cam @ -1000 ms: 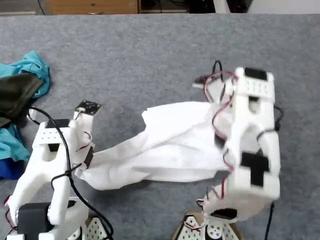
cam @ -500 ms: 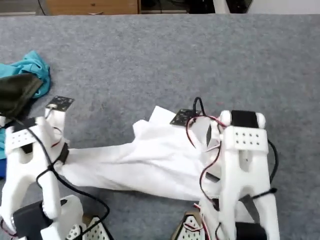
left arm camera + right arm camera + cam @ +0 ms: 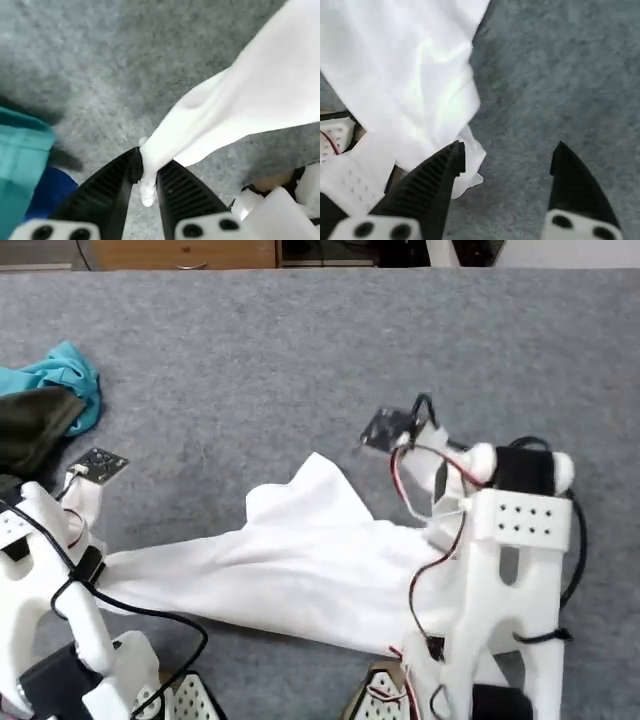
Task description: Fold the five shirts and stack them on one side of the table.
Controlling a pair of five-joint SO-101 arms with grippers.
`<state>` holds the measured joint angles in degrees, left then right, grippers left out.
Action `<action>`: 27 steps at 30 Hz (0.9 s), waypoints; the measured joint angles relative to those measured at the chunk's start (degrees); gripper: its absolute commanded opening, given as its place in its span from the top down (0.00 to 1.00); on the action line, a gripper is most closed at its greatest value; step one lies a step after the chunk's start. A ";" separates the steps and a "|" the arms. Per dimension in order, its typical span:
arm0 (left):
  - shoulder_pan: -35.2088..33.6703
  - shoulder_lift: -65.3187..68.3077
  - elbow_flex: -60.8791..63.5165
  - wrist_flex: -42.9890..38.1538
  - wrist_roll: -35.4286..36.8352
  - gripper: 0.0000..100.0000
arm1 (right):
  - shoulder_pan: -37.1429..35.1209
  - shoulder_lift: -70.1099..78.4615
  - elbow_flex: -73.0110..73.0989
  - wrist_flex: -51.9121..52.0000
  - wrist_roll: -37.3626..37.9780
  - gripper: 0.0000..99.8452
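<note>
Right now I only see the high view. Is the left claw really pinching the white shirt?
Observer: Yes. The left wrist view shows the left gripper shut on a bunched end of the white shirt.
Operator: And the right one?
Observer: The right gripper is open; bare grey table shows between its fingers, and the shirt's edge lies outside them, by one finger.

white shirt point(image 3: 290, 575) end under rt arm point(image 3: 515, 540), teal shirt point(image 3: 72, 375) cropped
</note>
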<state>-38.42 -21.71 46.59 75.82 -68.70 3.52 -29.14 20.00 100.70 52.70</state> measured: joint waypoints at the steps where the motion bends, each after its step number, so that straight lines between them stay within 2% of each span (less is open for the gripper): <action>1: 0.44 0.00 0.00 0.09 0.00 0.98 | -1.14 2.20 -2.37 0.00 -1.58 0.72; 8: 8.09 0.00 3.43 -1.05 3.87 0.98 | -13.01 26.37 -23.38 0.00 -13.36 0.72; 14: 10.29 -0.09 10.37 -11.69 10.64 0.98 | -20.31 49.23 -42.20 0.00 -18.46 0.72; 21: 10.29 -0.09 12.04 -15.74 13.36 0.98 | -22.51 70.15 -58.73 0.00 -21.54 0.72; 27: 10.29 -0.09 12.22 -16.70 13.36 0.98 | -22.95 80.09 -68.31 0.00 -23.74 0.72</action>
<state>-28.13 -21.80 58.81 59.12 -55.34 -19.43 50.95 -48.31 100.70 28.97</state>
